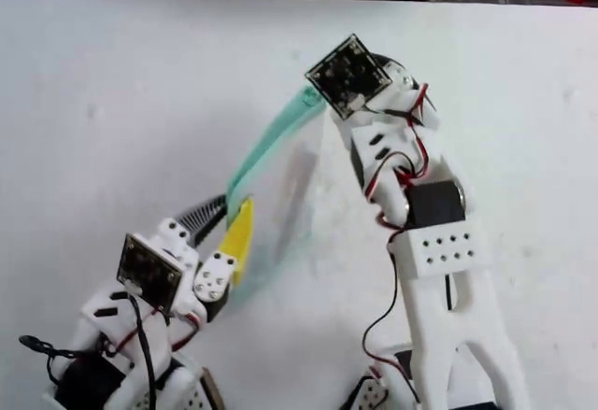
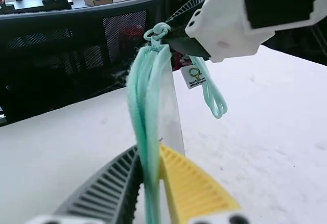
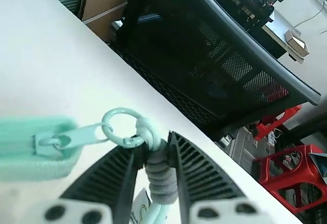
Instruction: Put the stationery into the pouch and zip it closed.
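One mint pouch [image 1: 266, 144] in left gripper [image 2: 149, 151], its one cord [image 2: 212, 94] in right gripper [image 3: 156, 146].

bright even light washes the table [image 1: 112, 74] pale, shadows faint, perhaps overexposed.

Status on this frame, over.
Left gripper shut on pouch end. Right gripper shut on zip cord. Pouch stretched between them above table. Nothing blocking.

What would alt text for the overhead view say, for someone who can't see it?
Two robot arms hold a slim mint-green pouch stretched between them over a white table. The left gripper, with one grey and one yellow finger, clamps the end nearer the arms' bases. The right gripper holds the far end.
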Robot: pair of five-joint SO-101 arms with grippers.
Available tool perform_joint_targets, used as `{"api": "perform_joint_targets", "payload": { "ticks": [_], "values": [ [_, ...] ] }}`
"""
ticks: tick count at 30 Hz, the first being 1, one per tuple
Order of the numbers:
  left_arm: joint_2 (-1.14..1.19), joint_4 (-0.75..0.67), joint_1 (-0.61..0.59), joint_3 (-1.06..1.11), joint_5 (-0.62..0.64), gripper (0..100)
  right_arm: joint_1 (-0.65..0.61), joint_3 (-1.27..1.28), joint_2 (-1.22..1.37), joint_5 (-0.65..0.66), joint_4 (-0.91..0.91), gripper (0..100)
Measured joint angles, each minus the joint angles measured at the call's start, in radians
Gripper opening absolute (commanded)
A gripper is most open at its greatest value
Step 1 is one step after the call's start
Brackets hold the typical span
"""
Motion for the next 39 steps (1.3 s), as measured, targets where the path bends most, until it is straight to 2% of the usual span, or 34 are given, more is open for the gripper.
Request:
{"api": "perform_joint_targets", "payload": {
  "ticks": [13,15,18,19,23,29,31,35,39],
  "values": [
    [0.002,-0.005,0.0,0.0,0.0,2,0.002,0.0,0.074,0.0,-0.071,2.2],
    [0.002,-0.006,0.0,0.0,0.0,2,0.002,-0.002,0.078,0.0,-0.068,9.4],
    [0.002,-0.032,0.0,0.003,0.0,2,0.006,-0.032,0.078,-0.037,0.017,29.3],
    [0.002,-0.054,0.0,0.02,-0.002,2,0.017,-0.048,0.063,-0.072,0.066,31.7],
    [0.0,-0.226,-0.002,0.121,-0.078,2,0.054,-0.133,-0.044,-0.209,0.278,27.2],
    [0.002,-0.603,-0.098,0.295,-0.157,2,0.08,-0.255,-0.209,-0.233,0.529,26.7],
    [0.012,-0.687,-0.152,0.304,-0.166,2,0.109,-0.258,-0.233,-0.235,0.571,26.6],
    [0.143,-0.75,-0.206,0.262,-0.175,2,0.189,-0.19,-0.238,-0.235,0.588,26.5],
    [0.382,-0.772,-0.224,0.092,-0.195,2,0.247,-0.068,-0.236,-0.235,0.588,26.5]
  ]
}}
